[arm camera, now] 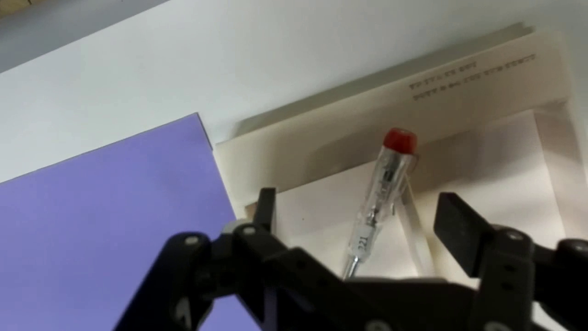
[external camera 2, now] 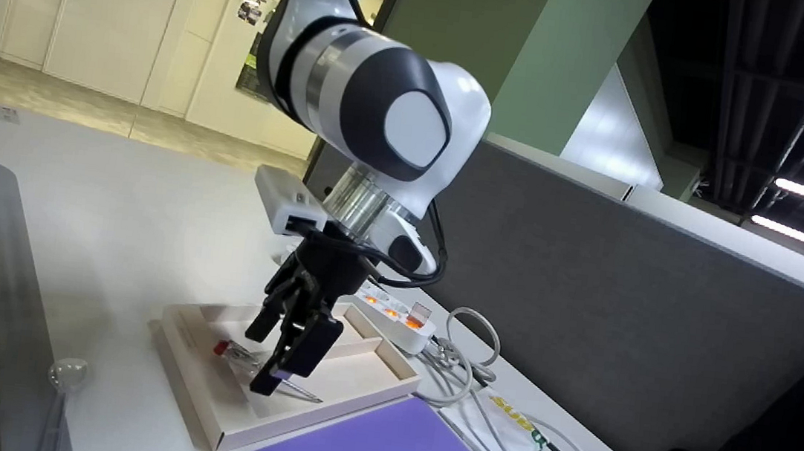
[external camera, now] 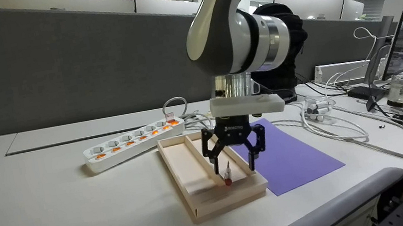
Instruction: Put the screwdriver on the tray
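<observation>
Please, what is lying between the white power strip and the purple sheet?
The divided wooden tray, with the red-capped screwdriver on it, lies between the white power strip and the purple sheet. Both exterior views show this.

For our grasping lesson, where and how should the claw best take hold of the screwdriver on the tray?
Probably take the screwdriver midway along its clear handle, coming from above, the claw closing across its width. The handle is thicker than the metal shaft and uncovered in the wrist view; the divider close beside it would likely hinder an approach from that side.
</observation>
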You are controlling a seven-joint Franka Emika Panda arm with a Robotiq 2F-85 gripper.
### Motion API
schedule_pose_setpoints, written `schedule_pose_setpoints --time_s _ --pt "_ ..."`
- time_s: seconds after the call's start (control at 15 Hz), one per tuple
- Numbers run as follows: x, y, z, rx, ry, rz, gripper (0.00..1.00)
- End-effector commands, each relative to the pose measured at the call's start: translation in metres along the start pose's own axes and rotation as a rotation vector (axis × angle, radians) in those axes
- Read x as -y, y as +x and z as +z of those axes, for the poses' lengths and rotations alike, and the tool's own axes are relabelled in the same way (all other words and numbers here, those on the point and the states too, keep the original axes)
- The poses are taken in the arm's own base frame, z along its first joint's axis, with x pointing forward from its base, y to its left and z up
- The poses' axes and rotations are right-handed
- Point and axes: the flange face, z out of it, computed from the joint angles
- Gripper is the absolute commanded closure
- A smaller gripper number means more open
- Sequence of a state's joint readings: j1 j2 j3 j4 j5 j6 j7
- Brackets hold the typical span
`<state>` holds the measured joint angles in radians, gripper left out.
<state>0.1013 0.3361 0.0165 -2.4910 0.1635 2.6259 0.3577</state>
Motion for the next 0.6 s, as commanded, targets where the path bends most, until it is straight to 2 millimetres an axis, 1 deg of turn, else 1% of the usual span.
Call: schedule_pose_setpoints --time_s 0.0,0.33,0.53 --pt "-0.002 0.002 -0.025 -0.021 0.029 -0.002 0.00" --pt "-0.005 -0.001 -0.061 -0.086 0.048 -0.032 0.00" --pt "-0.013 -0.002 -0.080 -0.102 0.062 -0.029 0.00"
